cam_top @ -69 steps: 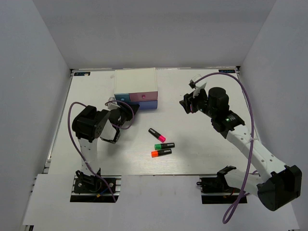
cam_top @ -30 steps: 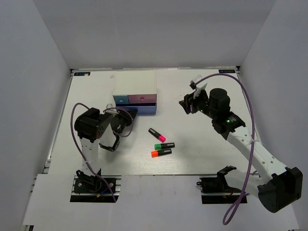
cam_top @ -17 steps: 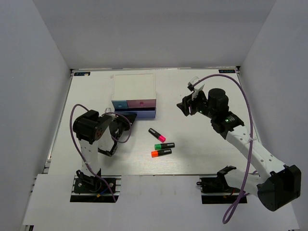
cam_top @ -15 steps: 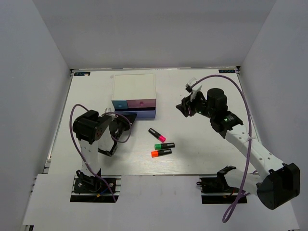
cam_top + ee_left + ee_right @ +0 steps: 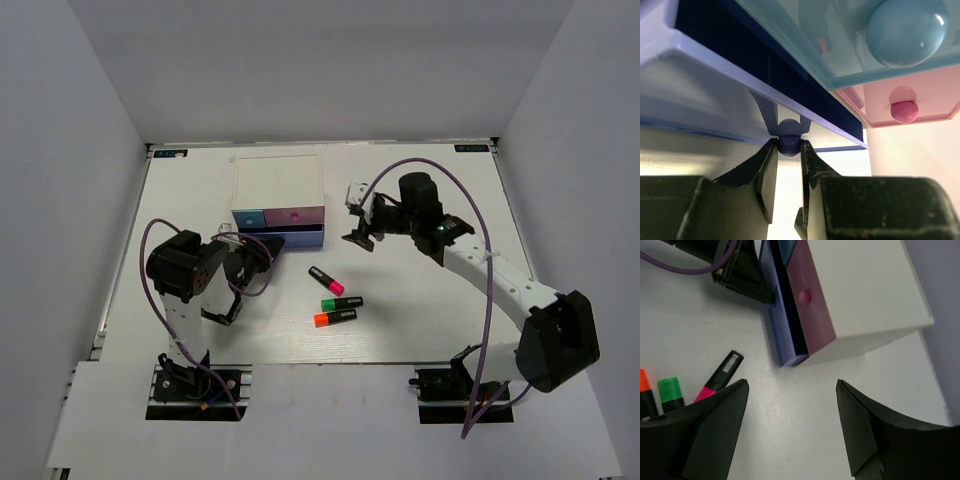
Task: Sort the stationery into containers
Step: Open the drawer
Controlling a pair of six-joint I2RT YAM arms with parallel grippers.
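The white-topped drawer unit (image 5: 278,180) stands at the back middle, with a light blue drawer (image 5: 248,216), a pink drawer (image 5: 297,214) and a wide periwinkle drawer (image 5: 297,238) that is pulled out a little. My left gripper (image 5: 789,145) is shut on the periwinkle drawer's dark blue knob (image 5: 789,142). Three short black markers lie in front of the unit: pink-ended (image 5: 327,280), green-ended (image 5: 341,302) and orange-ended (image 5: 335,318). My right gripper (image 5: 358,222) hovers open and empty just right of the unit, with the pink marker (image 5: 717,377) by its left finger.
The light blue drawer's round knob (image 5: 905,32) and the pink drawer's knob (image 5: 904,111) sit above my left fingers. White walls enclose the table (image 5: 430,310) on three sides. The left arm's purple cable (image 5: 150,260) loops beside its wrist.
My right arm has swung left to the drawer unit and its jaws have spread wider. My left gripper has closed on the knob and drawn the periwinkle drawer slightly out.
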